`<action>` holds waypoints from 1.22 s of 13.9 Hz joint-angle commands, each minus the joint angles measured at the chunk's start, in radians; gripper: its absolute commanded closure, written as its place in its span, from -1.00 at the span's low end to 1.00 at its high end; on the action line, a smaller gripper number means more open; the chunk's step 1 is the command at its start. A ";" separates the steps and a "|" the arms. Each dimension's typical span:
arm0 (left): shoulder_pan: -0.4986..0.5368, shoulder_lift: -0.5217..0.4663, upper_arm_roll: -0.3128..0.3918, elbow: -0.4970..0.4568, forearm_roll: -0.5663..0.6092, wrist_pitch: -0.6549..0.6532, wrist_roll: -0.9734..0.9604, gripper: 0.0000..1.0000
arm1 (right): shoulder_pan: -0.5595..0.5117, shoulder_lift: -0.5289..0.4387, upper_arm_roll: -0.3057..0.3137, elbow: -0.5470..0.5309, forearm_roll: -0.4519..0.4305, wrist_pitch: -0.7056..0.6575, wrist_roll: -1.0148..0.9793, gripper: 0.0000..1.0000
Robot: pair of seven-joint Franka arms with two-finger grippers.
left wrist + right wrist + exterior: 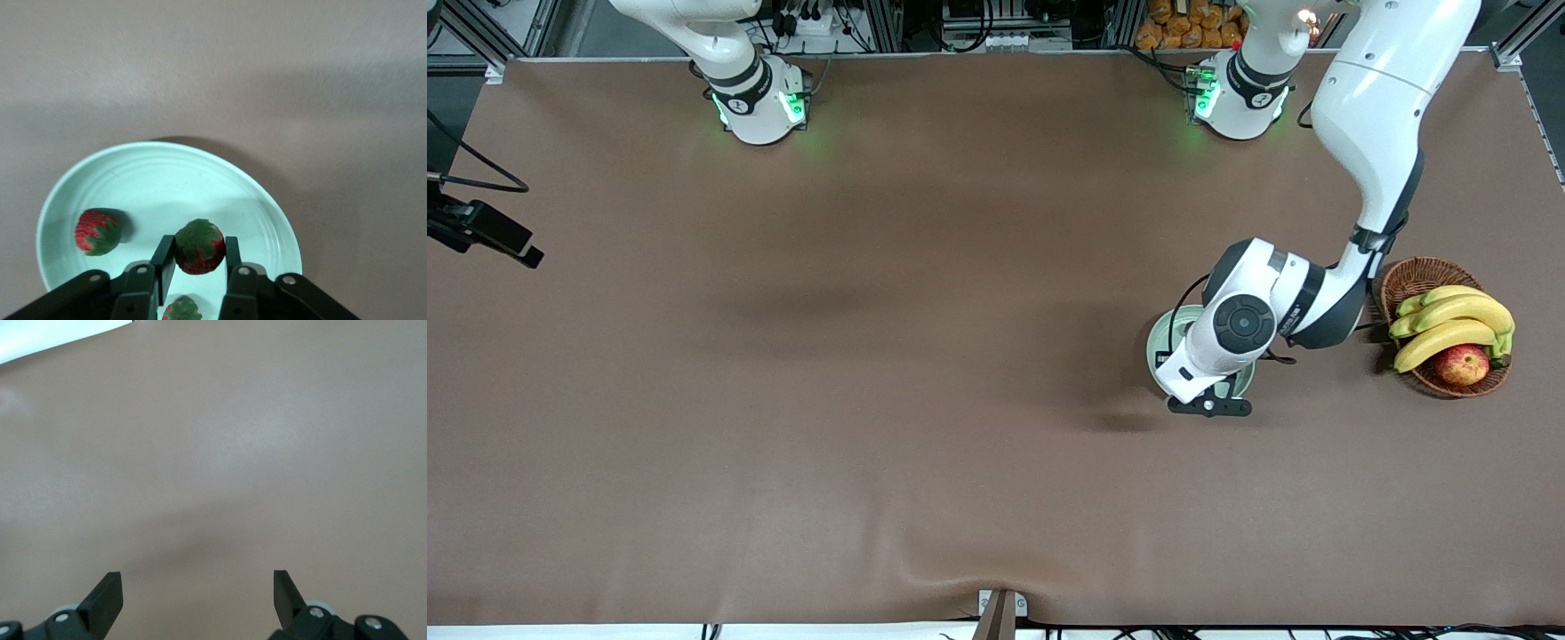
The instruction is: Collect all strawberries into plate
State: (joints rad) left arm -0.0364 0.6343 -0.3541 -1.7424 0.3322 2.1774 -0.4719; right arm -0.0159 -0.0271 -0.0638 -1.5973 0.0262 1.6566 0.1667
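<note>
— What does the left wrist view show that the front view hides?

— Three strawberries. One lies in the plate, one shows partly between the fingers, and one sits between the jaws of the left gripper, which are opening.

— And the arms?

— From the front, the left arm bends down over the plate, beside the basket. The right gripper hangs wide open over bare table.
</note>
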 commanded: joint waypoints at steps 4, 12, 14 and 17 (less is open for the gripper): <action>0.039 -0.102 -0.014 0.003 0.010 -0.091 0.079 -1.00 | 0.034 0.036 -0.019 0.066 -0.022 -0.014 -0.006 -1.00; 0.105 -0.380 -0.026 0.168 -0.169 -0.440 0.082 -1.00 | 0.079 0.036 -0.067 0.066 -0.017 -0.014 -0.006 -1.00; 0.108 -0.384 -0.026 0.282 -0.212 -0.580 0.082 -1.00 | 0.086 0.036 -0.067 0.066 -0.017 -0.014 -0.004 -1.00; 0.110 -0.427 -0.019 0.323 -0.220 -0.659 0.079 -1.00 | 0.093 0.036 -0.067 0.066 -0.019 -0.014 -0.004 -1.00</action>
State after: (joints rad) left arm 0.0675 0.2220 -0.3670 -1.4497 0.1306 1.5592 -0.3943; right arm 0.0583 -0.0016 -0.1207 -1.5558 0.0257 1.6564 0.1665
